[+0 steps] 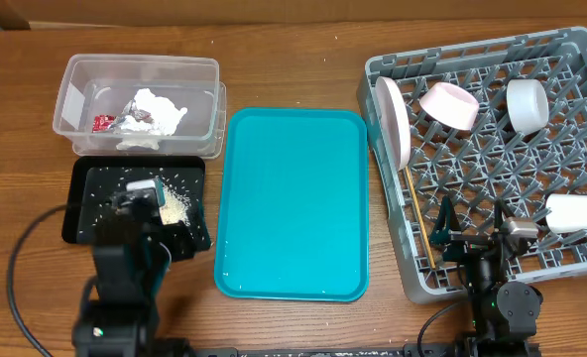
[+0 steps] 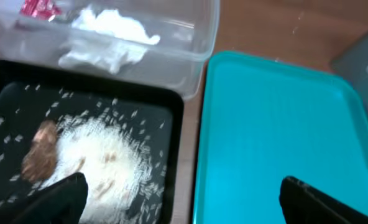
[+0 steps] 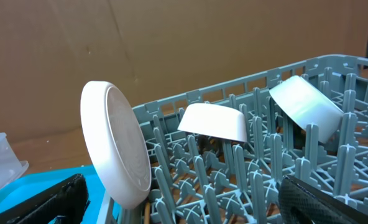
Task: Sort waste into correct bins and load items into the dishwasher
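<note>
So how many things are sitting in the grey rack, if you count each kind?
Plate: 1
Bowls: 2 (pinkish bowl, pale bowl)
Cup: 1
Chopsticks: 1 pair
Total: 5, counting the pair as one

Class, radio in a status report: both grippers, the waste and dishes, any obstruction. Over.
Left gripper, right gripper open, holding nothing. Napkin, wrapper in tub; rice in black tray. Plate, pink bowl, cup in rack. Nothing blocking.

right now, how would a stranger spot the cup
Find the grey rack right of the teal tray. Follow its right edge toward the near end to the cup. It is a white cylinder on its side; bowls and plate sit farther back.
</note>
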